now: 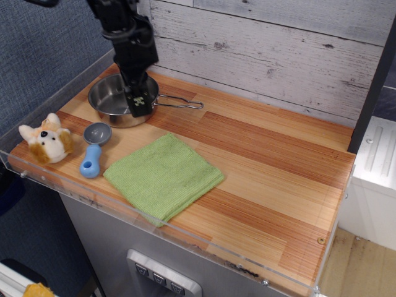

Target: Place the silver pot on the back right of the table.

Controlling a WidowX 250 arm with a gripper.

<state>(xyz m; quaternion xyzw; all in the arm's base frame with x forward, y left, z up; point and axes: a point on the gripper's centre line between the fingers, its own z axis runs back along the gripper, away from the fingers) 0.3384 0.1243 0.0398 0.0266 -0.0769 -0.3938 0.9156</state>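
The silver pot (111, 102) sits at the back left of the table (260, 161), its wire loop handle (180, 103) pointing right. My gripper (140, 103) hangs straight down over the pot's right rim, where the handle joins. Its black fingers (137, 98) sit low at the rim and hide that part of the pot. I cannot tell whether the fingers are open or closed on the rim.
A green cloth (163, 176) lies at the front middle. A grey-and-blue scoop (94, 150) and a small plush dog (45, 140) lie at the front left. A clear acrylic rim (185, 242) edges the table. A whitewashed plank wall (266, 49) stands behind.
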